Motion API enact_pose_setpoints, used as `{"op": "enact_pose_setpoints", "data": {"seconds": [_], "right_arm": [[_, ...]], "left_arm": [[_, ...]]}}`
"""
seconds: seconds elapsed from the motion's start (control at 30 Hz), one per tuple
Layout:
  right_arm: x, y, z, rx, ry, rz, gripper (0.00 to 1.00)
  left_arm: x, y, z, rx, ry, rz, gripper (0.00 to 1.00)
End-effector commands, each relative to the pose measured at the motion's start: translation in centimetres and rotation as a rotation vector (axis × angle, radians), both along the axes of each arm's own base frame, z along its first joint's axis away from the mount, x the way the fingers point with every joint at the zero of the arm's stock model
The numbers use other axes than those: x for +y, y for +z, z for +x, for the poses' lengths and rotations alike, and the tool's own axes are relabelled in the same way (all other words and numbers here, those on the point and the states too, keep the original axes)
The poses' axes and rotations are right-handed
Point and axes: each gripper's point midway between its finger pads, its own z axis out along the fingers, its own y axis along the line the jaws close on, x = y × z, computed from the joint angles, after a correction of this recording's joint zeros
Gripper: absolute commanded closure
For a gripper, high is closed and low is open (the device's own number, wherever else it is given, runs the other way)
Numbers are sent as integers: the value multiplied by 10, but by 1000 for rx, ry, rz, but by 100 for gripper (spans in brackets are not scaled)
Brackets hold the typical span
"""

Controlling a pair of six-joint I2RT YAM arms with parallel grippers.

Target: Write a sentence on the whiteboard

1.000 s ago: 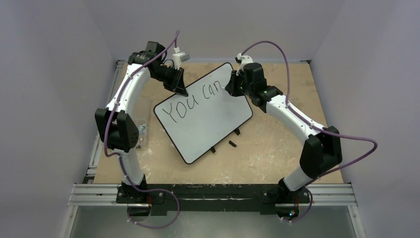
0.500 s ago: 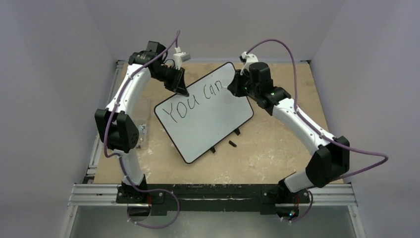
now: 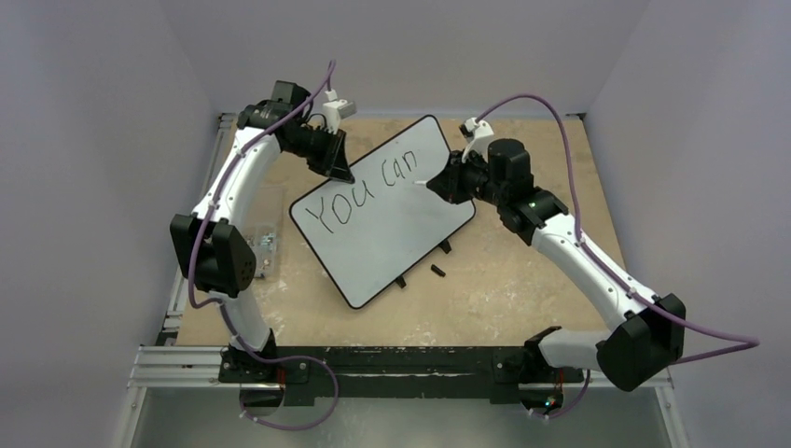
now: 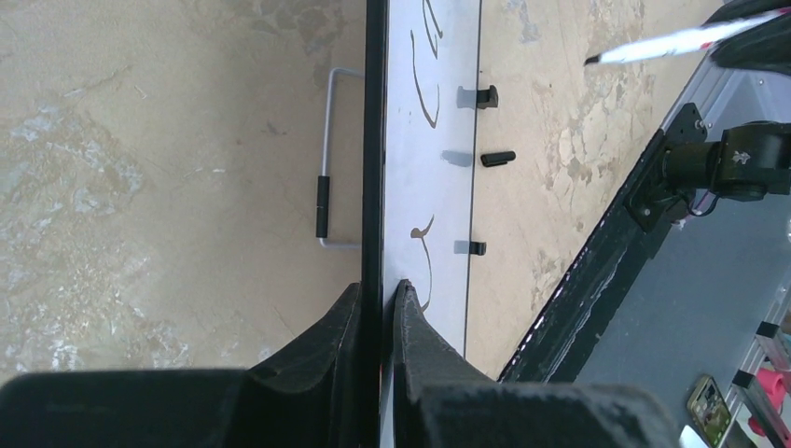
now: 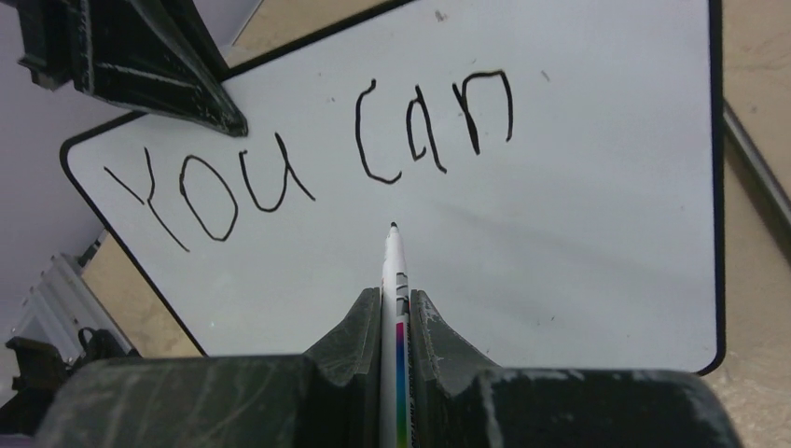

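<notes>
**Top external.** The whiteboard (image 3: 396,238) lies askew on the bench (image 3: 532,280), its long axis running from the left arm's side away toward the far right. The sentence (image 3: 366,191) so far reads "You can" along that axis, close to the far long edge. The left gripper (image 3: 341,174) is at that far edge, just above the "u". The right gripper (image 3: 438,184) comes in from the opposite short end, with the lettering ahead of it and the bare lower half of the board off to its side. It is the arm nearer the blank area.

**Left wrist.** The left gripper (image 4: 381,289) is pinched narrow on the whiteboard's (image 4: 448,112) black frame, one finger on each face. The board stretches straight ahead of it, edge-on.

**Right wrist.** The right gripper (image 5: 396,301) is clamped tight on the marker (image 5: 394,266), which points forward along the gripper's own axis. Its tip sits just short of "can", under the "c", over bare whiteboard (image 5: 578,243). I cannot tell whether the tip touches the surface. In my judgement a second line calls for drawing the tip back toward the gripper and across to below the "Y".
</notes>
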Motion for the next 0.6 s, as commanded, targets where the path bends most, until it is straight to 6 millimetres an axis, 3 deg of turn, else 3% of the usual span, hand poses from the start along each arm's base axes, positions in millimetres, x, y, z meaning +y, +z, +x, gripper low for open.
{"op": "enact_pose_setpoints", "data": {"seconds": [0.0, 0.33, 0.57], "right_arm": [[15, 11, -16, -31, 95, 93, 100], [39, 4, -43, -4, 225, 154, 100], [84, 0, -85, -45, 406, 147, 100]], "left_arm": [[27, 9, 17, -166, 92, 143, 100], [39, 6, 17, -202, 192, 174, 100], [52, -8, 21, -199, 258, 239, 100]]}}
